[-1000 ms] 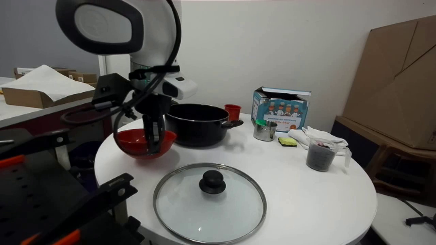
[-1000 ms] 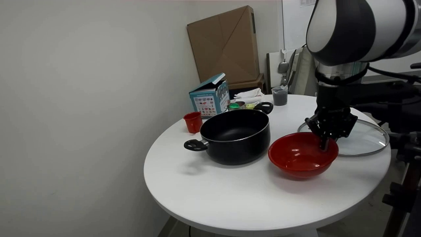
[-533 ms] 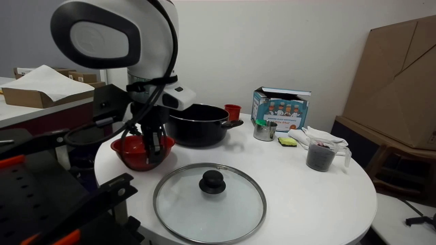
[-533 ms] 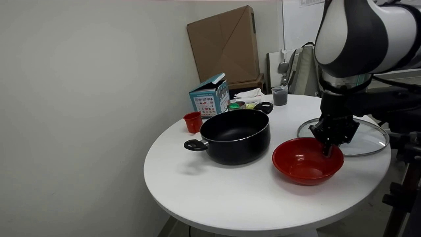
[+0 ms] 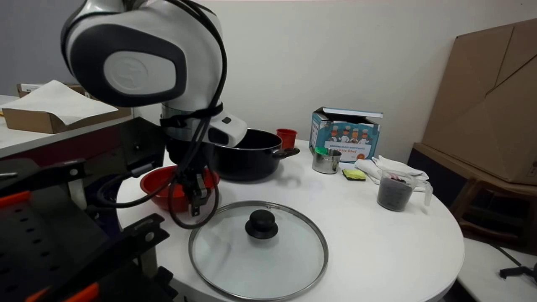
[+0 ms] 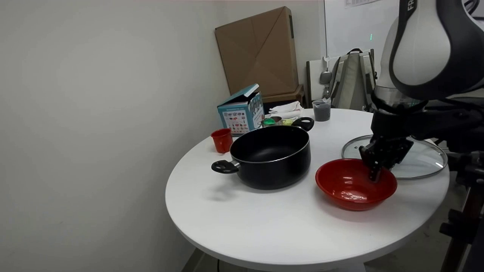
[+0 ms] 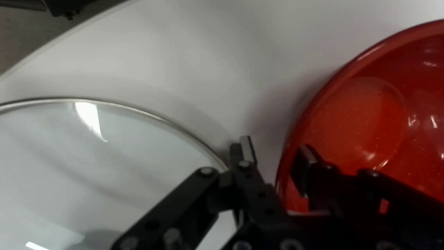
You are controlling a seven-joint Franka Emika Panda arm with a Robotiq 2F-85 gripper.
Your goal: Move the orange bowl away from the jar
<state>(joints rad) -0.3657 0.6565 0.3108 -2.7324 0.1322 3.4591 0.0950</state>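
Straddling the rim of the round, glossy red-orange bowl (image 6: 351,186), right of the round black pot (image 6: 274,175) in an exterior view. If releasing, raise the spread, empty black gripper (image 7: 277,159) straight up.

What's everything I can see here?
Table: one, white, centre
Pot: one, black, tabletop
Orange bowl: one, red, beside pot
Lid: one, clear, tabletop
Cup: one, red, tabletop
Box: one, teal, tabletop
Metal cup: one, silver, near box
Unclear item: one, green, at metal cup
Cloth: one pile, white, tabletop
Sponge: one, yellow-black, by cloth
Jug: one, clear, by cloth
Cartons, clutter: several, mixed, beyond table
Arm: one, white-black, overhead
Gripper: one, black, astride bowl's rim
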